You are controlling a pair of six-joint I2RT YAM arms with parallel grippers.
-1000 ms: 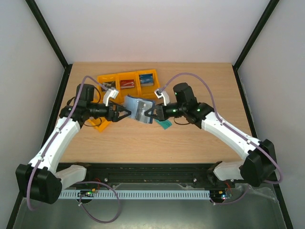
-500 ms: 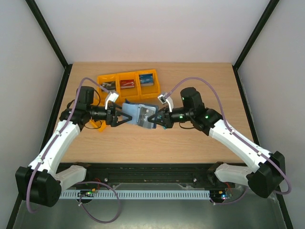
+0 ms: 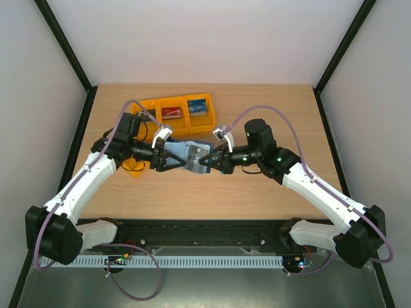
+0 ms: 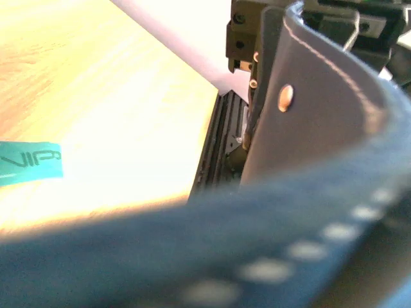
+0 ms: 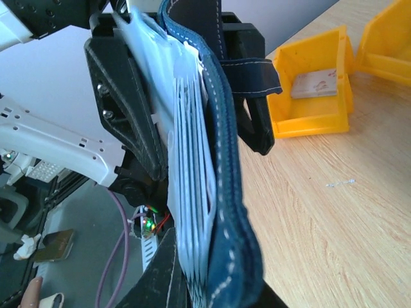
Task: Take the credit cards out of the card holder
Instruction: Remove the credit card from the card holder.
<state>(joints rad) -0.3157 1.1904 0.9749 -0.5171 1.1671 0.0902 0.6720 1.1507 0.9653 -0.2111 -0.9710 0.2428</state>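
Both arms reach in from the near corners with elbows bent outward, so the 2 wrists face each other over the middle of the tabletop [image 3: 270,115]. The left pincer [image 3: 168,158] points right and the right pincer [image 3: 209,160] points left, both roughly level.

The card holder [image 3: 191,154] hangs in the air between them, clear of the wood. The right pincer is clamped on the holder's near edge: in its wrist view the navy cover and the stack of clear sleeves [image 5: 186,167] rise straight out from between its own fingers.

On the far side of the holder from that pincer, the left pincer's 2 black fingers [image 5: 122,122] stand apart, 1 against the sleeves and 1 beside the navy cover. They are not squeezing it.

From the left wrist, the stitched cover fills the view just in front of the pincer, its clasp tab [image 4: 302,102] upright with a metal stud. A teal card [image 4: 29,162] lies flat on the tabletop below.

Beyond both pincers, a row of 3 orange bins [image 3: 148,104] sits toward the far edge — credit cards [image 3: 170,113] lie inside all 3 of them.
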